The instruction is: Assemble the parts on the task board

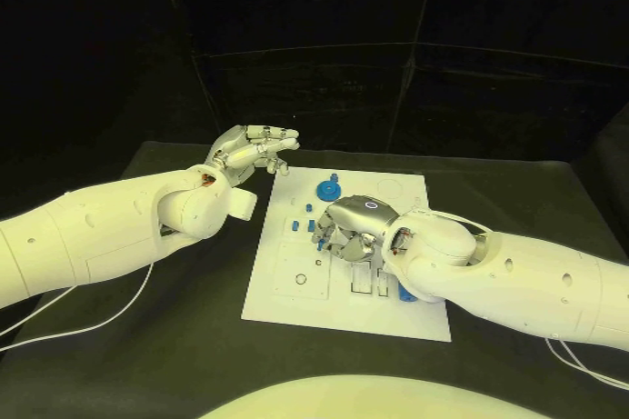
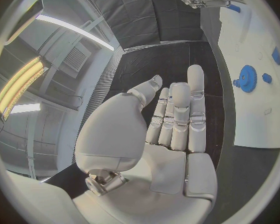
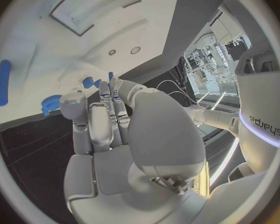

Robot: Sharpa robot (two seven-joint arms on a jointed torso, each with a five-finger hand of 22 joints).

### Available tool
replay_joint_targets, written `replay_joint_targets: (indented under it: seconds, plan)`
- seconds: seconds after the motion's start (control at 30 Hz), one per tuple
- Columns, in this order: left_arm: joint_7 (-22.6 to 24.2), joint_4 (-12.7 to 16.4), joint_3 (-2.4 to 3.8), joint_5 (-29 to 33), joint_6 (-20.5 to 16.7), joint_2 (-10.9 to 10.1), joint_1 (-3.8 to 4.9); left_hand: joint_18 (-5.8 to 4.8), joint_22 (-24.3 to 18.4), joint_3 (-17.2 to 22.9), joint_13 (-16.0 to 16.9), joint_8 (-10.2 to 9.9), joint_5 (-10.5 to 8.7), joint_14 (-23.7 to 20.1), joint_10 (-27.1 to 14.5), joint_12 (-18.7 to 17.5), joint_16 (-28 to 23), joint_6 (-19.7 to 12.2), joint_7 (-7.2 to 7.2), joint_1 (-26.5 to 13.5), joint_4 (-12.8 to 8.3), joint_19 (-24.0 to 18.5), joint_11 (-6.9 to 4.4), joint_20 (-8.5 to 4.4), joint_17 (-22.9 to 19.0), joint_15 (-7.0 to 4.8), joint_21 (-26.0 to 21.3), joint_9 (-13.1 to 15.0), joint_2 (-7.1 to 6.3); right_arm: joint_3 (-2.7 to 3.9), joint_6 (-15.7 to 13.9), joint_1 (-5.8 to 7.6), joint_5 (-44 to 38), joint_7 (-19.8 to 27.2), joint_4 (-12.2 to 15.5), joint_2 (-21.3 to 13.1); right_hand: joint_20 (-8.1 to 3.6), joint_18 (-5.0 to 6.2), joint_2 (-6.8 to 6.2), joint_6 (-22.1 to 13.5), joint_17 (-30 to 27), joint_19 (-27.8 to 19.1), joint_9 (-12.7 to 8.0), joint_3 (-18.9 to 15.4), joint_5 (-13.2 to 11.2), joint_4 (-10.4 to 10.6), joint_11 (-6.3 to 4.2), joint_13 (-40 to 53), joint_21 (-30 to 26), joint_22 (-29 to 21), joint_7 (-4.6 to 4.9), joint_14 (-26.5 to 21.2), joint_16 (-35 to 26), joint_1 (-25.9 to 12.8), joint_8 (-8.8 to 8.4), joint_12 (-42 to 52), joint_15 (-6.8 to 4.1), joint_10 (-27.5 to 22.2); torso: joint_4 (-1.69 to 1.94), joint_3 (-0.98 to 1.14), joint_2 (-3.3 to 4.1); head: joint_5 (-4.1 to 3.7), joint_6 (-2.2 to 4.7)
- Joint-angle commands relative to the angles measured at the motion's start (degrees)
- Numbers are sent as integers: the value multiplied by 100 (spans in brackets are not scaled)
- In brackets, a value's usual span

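**Seat the small part squarely before letting go**

The task board (image 1: 295,296) lies in the middle of the worktop (image 1: 157,346), its long edges running away from the robot. Several blue parts sit on its far half: a blue gear (image 1: 329,191) near the far edge, and small blue pieces (image 1: 304,224) a little nearer along the middle. One long blue part (image 3: 2,82) lies apart on the board in the right wrist view.

The right robot hand (image 1: 352,230) is down over the board's centre, fingers curled toward the surface, with a blue part (image 1: 320,244) at its fingertips (image 3: 105,92). It looks like a pinch on that piece, though the contact itself is too small to confirm. I judge the step in hand to be fitting this part into its place on the board.

To do it well, the hand should keep the piece upright, line it up over its seat, and press straight down rather than sideways, so neighbouring pieces are not nudged. Release only once it sits flush.

The left robot hand (image 1: 249,151) hangs above the board's far left corner, fingers loosely bent and close together, holding nothing. It could steady the board's edge if the plate slides.
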Motion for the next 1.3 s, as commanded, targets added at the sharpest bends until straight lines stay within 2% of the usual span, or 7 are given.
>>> replay_joint_targets:
  seconds: [0.03, 0.5, 1.3]
  plan:
    - [19, 4, 4, 14, 24, 9, 10, 29, -7, -1, -9, 20, 15, -46, -19, 36, -19, 5, 33, 20, -35, -42, 26, -1, -5, -9, -33, -6, 20, -11, 270, -11, -145, -36, -42, 38, -11, -95, 0, 17, 5, 14, 5, 30, 22, 8, 17, -3, 14, -5, 25, 190, 17, -39, -24, -32, -30, 28, -7, -2, -6, 45, -28]
    - [10, -18, 4, 14, 34, 37, 11, 27, -20, -24, -10, 24, 13, -52, -30, 48, -20, -5, 42, -16, -14, -41, 36, 8, -19, 2, -50, -5, 20, -37, 462, -57, -182, -45, -161, 131, -10, -94, 1, 16, 6, 10, 5, 31, 21, 6, 18, -3, 12, -12, 26, 190, 18, -47, -26, -32, -29, 26, -11, 1, -9, 108, -72]
    - [-19, -29, 4, 14, 58, 44, 11, 27, -20, -24, -10, 24, 13, -52, -30, 48, -20, -5, 42, -16, -14, -41, 36, 8, -19, 2, -50, -5, 20, -60, 464, -145, -234, -6, -260, 251, -8, -94, 4, 16, 4, 7, 5, 34, 22, 2, 19, -2, 10, -16, 27, 190, 19, -61, -28, -32, -27, 24, -9, 0, -6, 191, -144]
